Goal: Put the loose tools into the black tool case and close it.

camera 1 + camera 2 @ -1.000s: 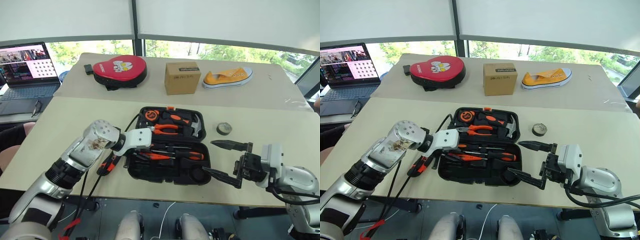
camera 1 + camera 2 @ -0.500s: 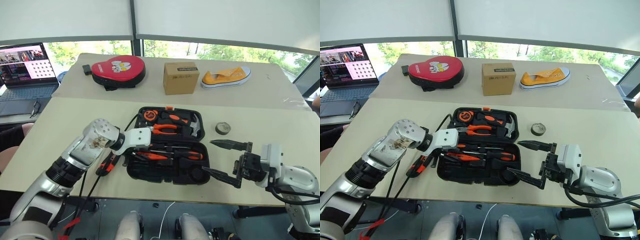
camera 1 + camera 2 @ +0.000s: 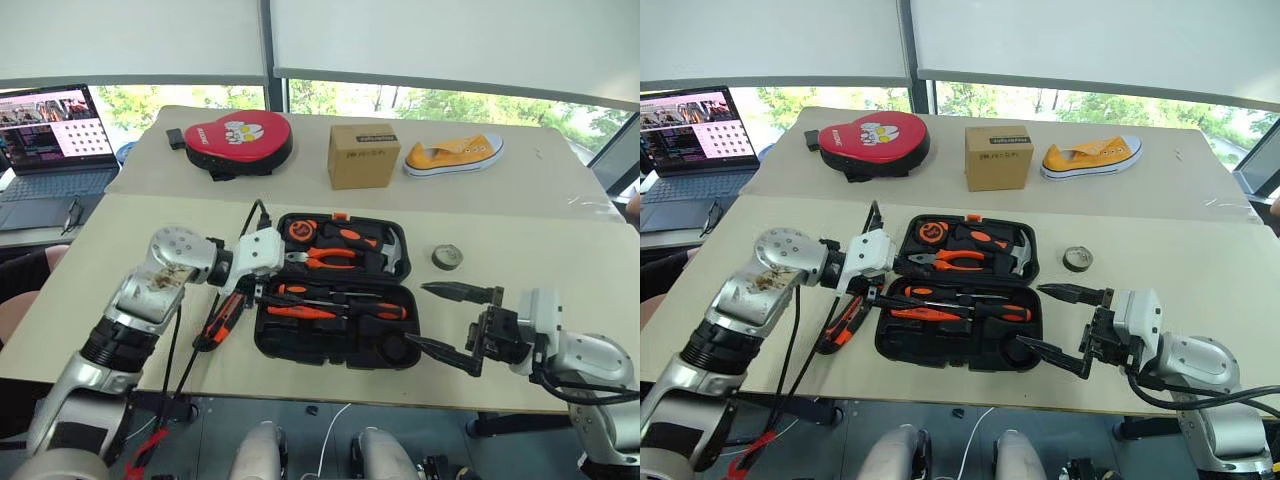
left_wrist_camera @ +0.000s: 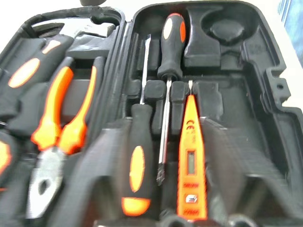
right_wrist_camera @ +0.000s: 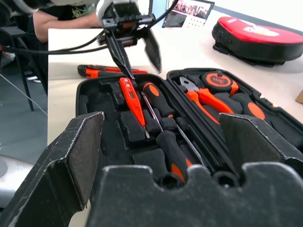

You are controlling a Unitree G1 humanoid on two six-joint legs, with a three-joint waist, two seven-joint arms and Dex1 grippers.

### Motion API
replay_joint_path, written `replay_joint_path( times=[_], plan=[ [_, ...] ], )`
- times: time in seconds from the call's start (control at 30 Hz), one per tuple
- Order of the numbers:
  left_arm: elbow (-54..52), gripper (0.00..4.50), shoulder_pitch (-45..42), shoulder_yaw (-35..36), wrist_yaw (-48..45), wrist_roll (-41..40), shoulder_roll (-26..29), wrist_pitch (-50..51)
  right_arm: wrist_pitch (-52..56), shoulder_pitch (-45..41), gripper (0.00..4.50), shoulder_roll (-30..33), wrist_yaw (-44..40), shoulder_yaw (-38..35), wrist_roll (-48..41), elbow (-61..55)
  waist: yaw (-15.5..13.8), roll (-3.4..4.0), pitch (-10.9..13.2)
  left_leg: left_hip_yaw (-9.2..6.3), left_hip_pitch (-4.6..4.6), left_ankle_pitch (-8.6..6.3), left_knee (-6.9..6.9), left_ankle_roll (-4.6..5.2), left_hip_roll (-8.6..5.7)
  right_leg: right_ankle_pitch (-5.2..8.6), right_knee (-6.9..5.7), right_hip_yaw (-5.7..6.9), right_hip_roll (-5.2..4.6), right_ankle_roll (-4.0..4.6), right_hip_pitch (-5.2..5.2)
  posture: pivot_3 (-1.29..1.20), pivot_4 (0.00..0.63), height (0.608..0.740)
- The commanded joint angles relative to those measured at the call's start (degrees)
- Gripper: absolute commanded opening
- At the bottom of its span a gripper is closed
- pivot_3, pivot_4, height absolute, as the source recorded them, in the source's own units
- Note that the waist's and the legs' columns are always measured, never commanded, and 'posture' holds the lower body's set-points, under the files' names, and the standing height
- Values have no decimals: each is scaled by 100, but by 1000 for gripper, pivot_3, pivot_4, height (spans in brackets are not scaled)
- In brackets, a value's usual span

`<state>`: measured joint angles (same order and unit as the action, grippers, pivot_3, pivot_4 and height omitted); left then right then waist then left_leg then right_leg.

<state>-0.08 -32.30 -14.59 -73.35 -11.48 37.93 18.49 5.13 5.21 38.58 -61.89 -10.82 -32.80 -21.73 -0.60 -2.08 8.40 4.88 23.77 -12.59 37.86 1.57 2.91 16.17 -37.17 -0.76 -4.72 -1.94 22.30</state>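
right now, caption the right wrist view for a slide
Left pincer hovers open over the tester screwdriver in the open tool case.

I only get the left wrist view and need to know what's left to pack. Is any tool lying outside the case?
Observer: Yes. The utility knife lies on the table, just off the left end of the black tool case.
Operator: Anything else?
Observer: The tape roll sits on the table to the case's right, apart from it.
Operator: Is my left gripper carrying something?
Observer: No. The left gripper is open and empty, over the case's left end.
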Motion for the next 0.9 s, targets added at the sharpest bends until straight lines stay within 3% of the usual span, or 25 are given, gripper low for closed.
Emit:
replay_joint_path(
  times=[0.03, 0.07, 0.1, 0.63, 0.9],
  plan=[
    [131, 565, 179, 73, 145, -3, -151, -387, -175, -66, 4500, -29, -16, -74, -15, -51, -4, 0, 0, 0, 0, 0, 0, 0, 0, 0, 0, 0, 0, 0, 0, 0, 150, 740],
    [212, 176, 240, 38, 177, 34, -196, -450, -187, -68, 4500, -35, -14, -79, -17, -47, -5, 0, 0, 0, 0, 0, 0, 0, -1, 0, 0, 0, 0, 0, -1, 0, 150, 740],
    [291, 83, 280, 16, 234, 69, -245, -466, -223, -80, 4500, -57, -12, -87, -22, -42, -7, 0, 0, 0, 0, 0, 0, 0, -1, 0, 1, 0, -1, 0, -1, 0, 150, 740],
    [642, 83, 581, -332, 363, 549, -373, -982, -260, -34, 4500, -123, 51, -63, 9, -37, -8, 9, -6, 0, -7, 0, 1, 0, -1, -1, 0, 0, -1, -1, -7, 0, 150, 740],
    [518, 83, 886, 535, 688, -67, -415, -1501, -378, -18, 4500, -184, 78, -132, 36, 132, 18, 15, -10, 0, -13, 0, 1, 0, 1, -2, -3, -1, -1, 0, -10, 0, 150, 740]
  ],
)
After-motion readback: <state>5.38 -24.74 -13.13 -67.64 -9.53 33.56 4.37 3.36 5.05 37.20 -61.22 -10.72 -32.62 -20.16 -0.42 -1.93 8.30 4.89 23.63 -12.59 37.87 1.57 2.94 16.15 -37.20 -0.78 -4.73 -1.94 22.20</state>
